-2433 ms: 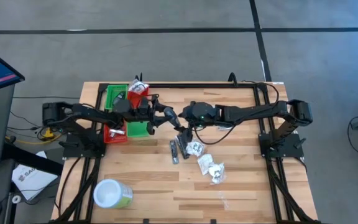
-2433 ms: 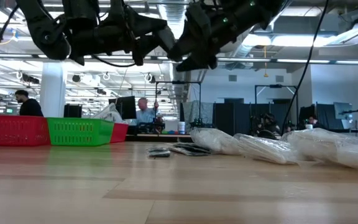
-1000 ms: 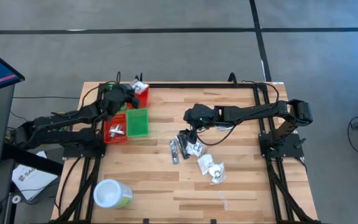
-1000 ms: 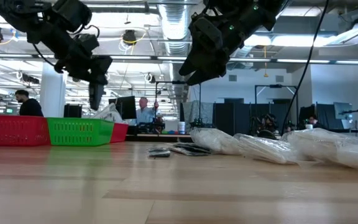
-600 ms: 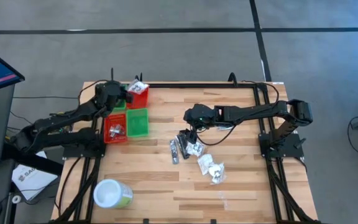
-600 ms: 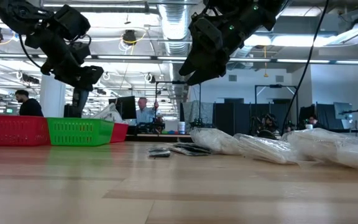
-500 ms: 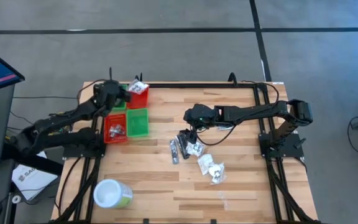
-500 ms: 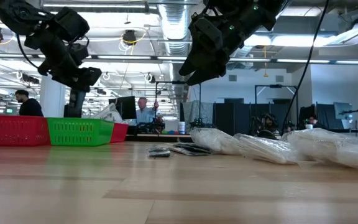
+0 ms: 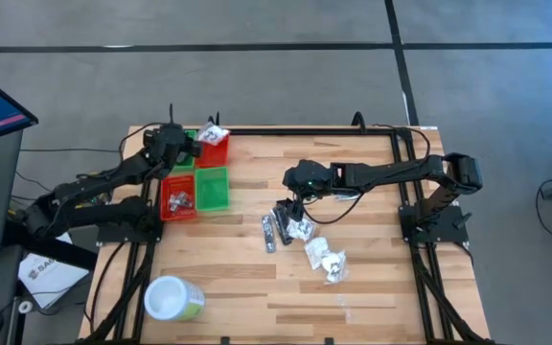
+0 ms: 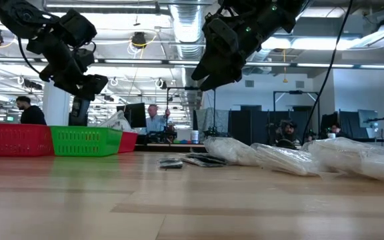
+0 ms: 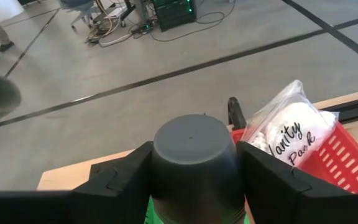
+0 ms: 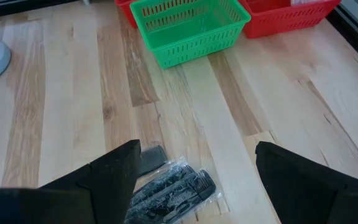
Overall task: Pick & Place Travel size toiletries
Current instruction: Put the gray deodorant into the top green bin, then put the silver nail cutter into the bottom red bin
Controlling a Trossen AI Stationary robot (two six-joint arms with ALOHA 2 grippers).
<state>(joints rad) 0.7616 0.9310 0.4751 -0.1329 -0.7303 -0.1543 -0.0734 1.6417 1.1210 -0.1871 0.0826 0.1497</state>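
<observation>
Well, the dark grey bottle is off the table and in the grip of the left claw, pinched at its widest part with one finger on each flank and its rounded end poking up between them. The jaws stand fairly wide, but only because the bottle fills the gap. It looks to me like a light, hard little thing with a smooth, matte shell. I would guess it is stiff enough to take a firm squeeze, yet curved enough to squirt out if pinched near the end, so holding it across the middle seems right.

Just beyond that claw a clear bag of white bits sits in a red bin, and a sliver of a green bin shows directly beneath the fingers.

Over at the right claw, the jaws are spread wide and hold nothing. It hovers above the table, and right below it lie some wrapped dark pieces in crinkly film. Close beside those is another flat dark piece in clear film, and a bit farther out from the claw the white packets.

The film-wrapped ones look soft, light and slippery. I would take them across the narrow width, pressing down through the wrapper to the solid part inside. They lie flat and low, so the fingertips would have to come nearly to the wood.
</observation>
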